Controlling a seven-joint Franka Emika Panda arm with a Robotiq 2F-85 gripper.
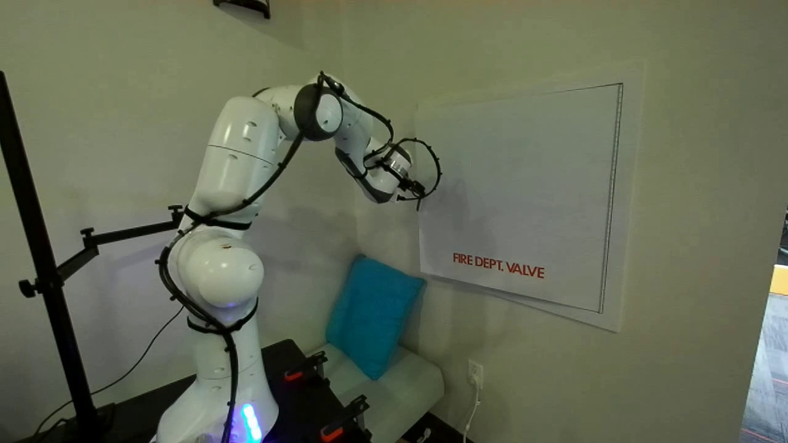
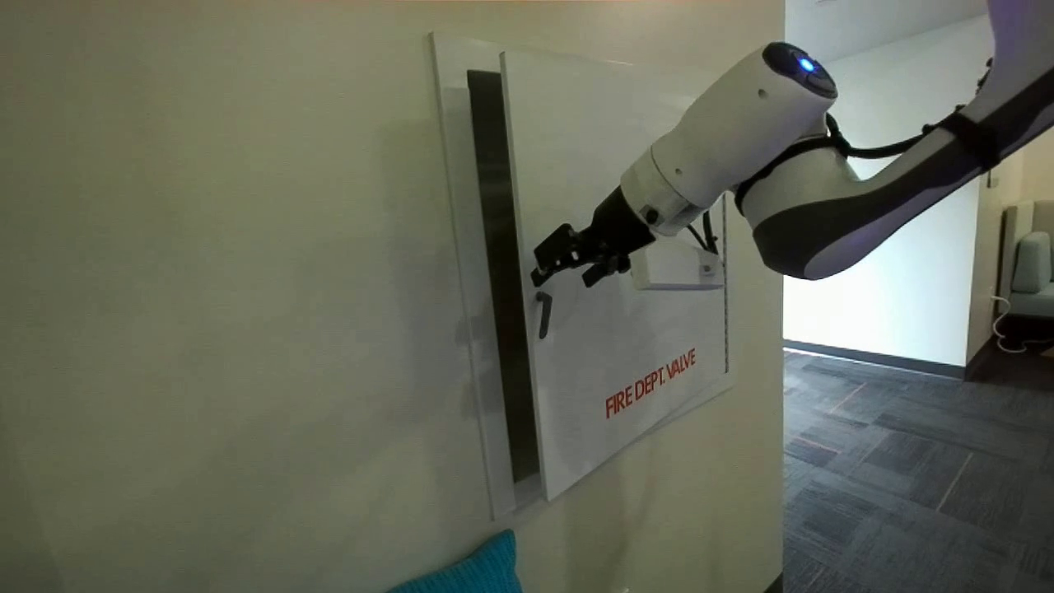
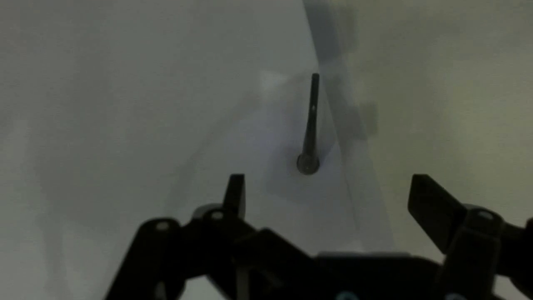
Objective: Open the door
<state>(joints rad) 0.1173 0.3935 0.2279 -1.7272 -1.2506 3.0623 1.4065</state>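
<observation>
The door is a flat white panel with red "FIRE DEPT. VALVE" lettering, seen in both exterior views (image 1: 523,184) (image 2: 609,338). It stands slightly ajar, with a dark gap (image 2: 501,272) along its latch-side edge. A small dark latch (image 2: 544,315) hangs down near that edge and also shows in the wrist view (image 3: 311,129). My gripper (image 2: 565,278) is open and empty, just above the latch in that exterior view. In the wrist view my fingers (image 3: 327,177) are wide apart, one over the door and one over the wall side.
A white frame (image 2: 482,329) surrounds the door on the pale wall (image 2: 247,288). A blue pillow (image 1: 374,314) leans on a pale seat (image 1: 400,387) below. A black stand (image 1: 46,271) is beside the arm. A wall outlet (image 1: 475,371) with a white cord sits low.
</observation>
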